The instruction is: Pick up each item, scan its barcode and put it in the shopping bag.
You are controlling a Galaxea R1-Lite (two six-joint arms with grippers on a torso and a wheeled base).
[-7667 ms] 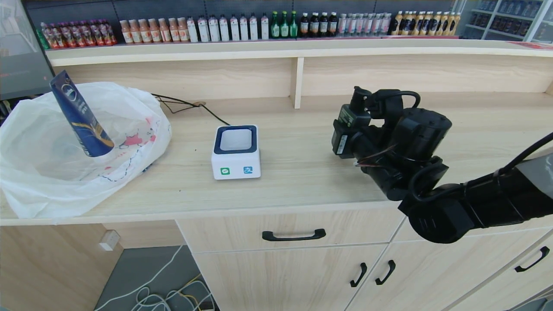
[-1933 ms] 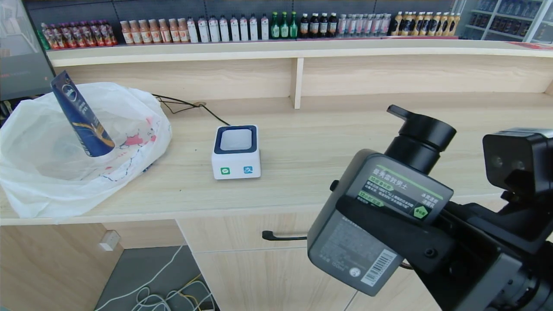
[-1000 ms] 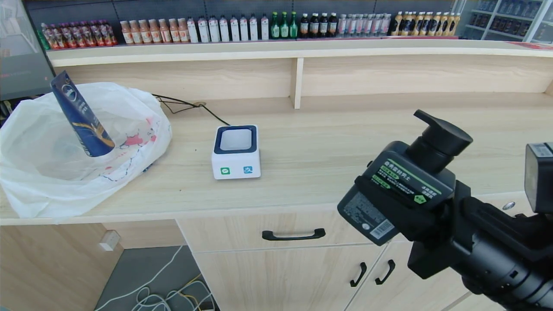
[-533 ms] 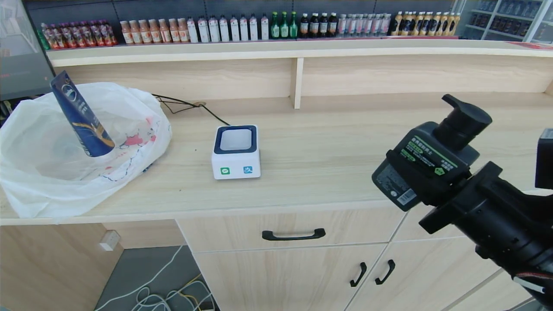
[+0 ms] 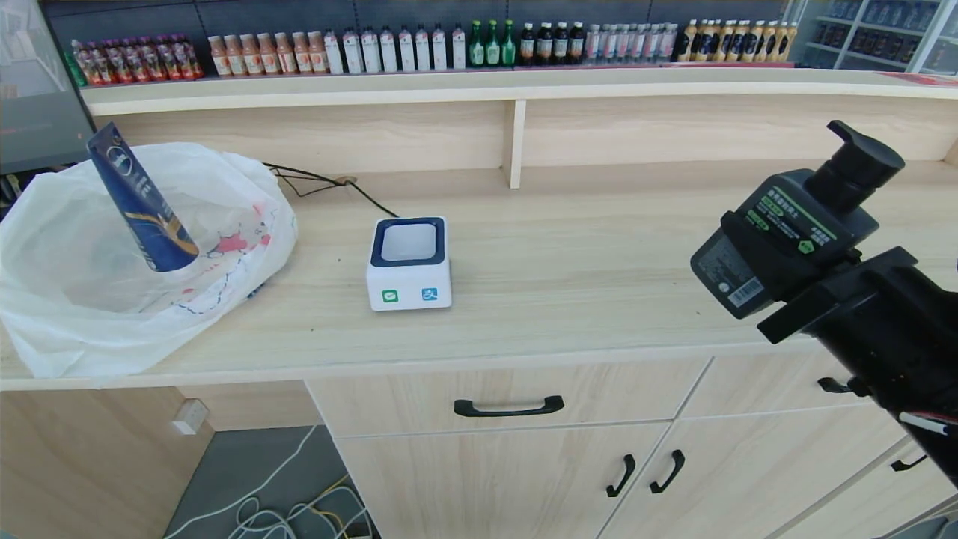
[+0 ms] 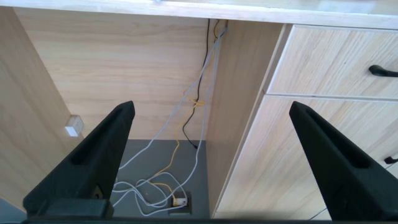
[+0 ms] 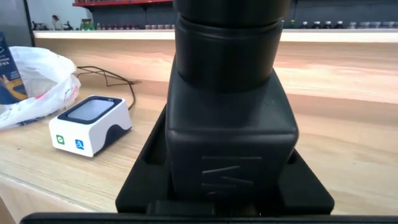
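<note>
Bottle [image 5: 778, 224], dark with a pump top, sits tight in the right gripper [image 5: 827, 288] above the right end of the bench [image 5: 569, 277], and its barcode [image 5: 745, 293] could miss the far-off scanner [image 5: 409, 262] unless it gets turned down.

Light wood counter [image 5: 569, 262] in front of me — white plastic shopping bag [image 5: 75, 299] slumped at its left end, white scanner box [image 5: 409, 263] approx. mid-counter, screen up, w/ a black cable [image 5: 322, 180] trailing toward the back.
</note>
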